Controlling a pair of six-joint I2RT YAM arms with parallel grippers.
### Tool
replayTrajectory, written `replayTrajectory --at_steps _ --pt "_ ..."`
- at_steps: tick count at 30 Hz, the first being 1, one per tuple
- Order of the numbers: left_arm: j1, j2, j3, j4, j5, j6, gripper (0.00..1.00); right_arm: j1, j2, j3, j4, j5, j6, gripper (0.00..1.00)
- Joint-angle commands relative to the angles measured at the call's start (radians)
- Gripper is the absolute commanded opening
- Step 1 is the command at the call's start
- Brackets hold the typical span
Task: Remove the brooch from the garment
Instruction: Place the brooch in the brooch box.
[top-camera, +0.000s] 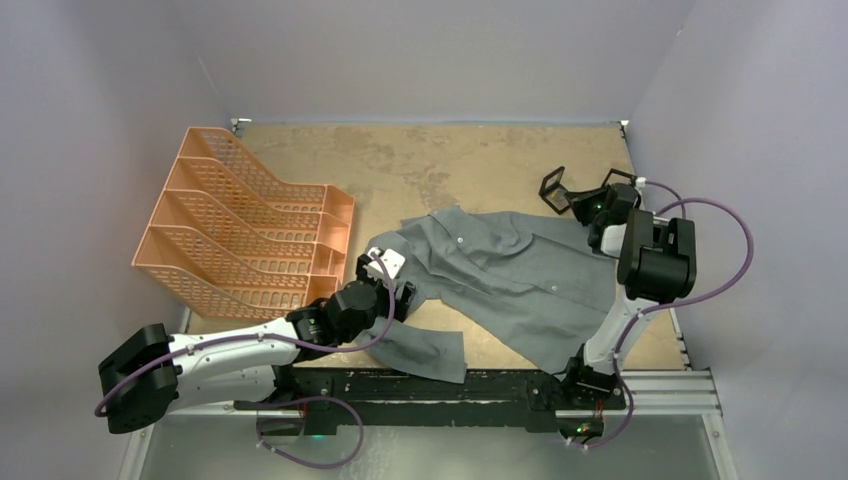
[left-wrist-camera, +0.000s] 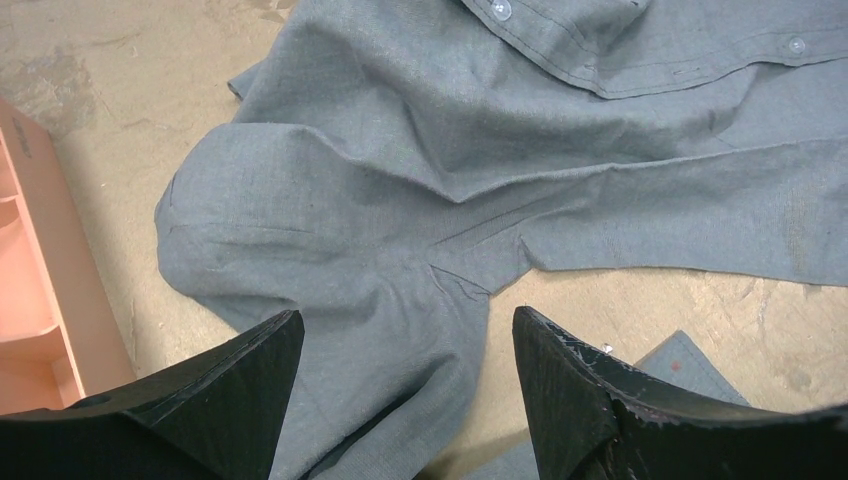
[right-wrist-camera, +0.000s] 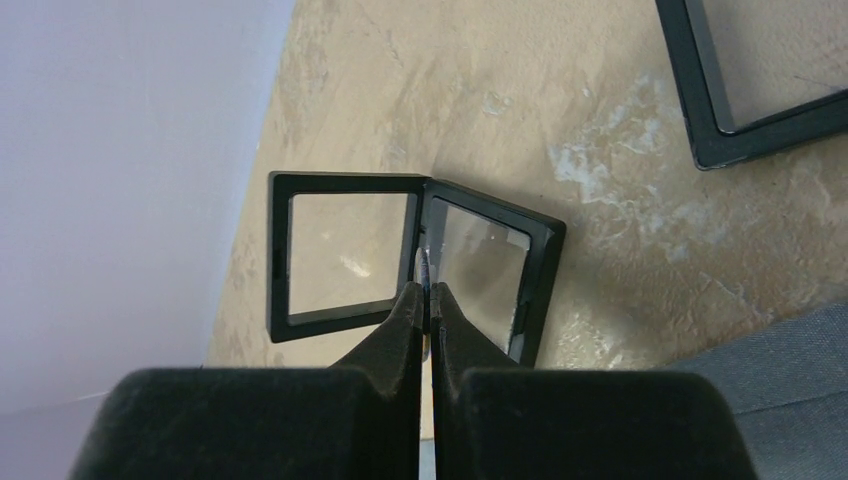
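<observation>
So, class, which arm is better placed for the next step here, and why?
Right. The right gripper is shut on a small silvery piece, probably the brooch, over the open black case, so it can likely set it down there. The left gripper hangs open over the shirt sleeve, holding nothing.

I note an orange slotted file rack (top-camera: 240, 225) with stepped compartments, standing at the left of the tan, mottled table (top-camera: 450, 160). At the far right I see two black frame cases with clear panels. One (right-wrist-camera: 340, 250) lies open near the grey wall (right-wrist-camera: 120, 150), and the other (right-wrist-camera: 692, 70) is close beside it.
</observation>
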Motion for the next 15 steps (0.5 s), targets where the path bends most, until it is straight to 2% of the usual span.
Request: replayTrajectory --at_steps 1,9,12,15 --pt "0.003 0.001 0.036 0.011 0.010 0.007 0.75 -0.001 0.009 0.030 0.020 0.013 0.012 0.00" --pt "0.004 -0.002 0.036 0.010 0.011 0.006 0.75 -0.002 0.017 0.030 0.012 0.017 0.011 0.03" --pt "0.004 -0.002 0.035 0.011 0.014 0.007 0.75 -0.002 0.018 0.032 0.008 0.015 0.002 0.09" --pt "0.003 -0.006 0.036 0.008 0.014 0.007 0.75 -0.002 0.013 0.043 -0.005 0.013 -0.015 0.21"
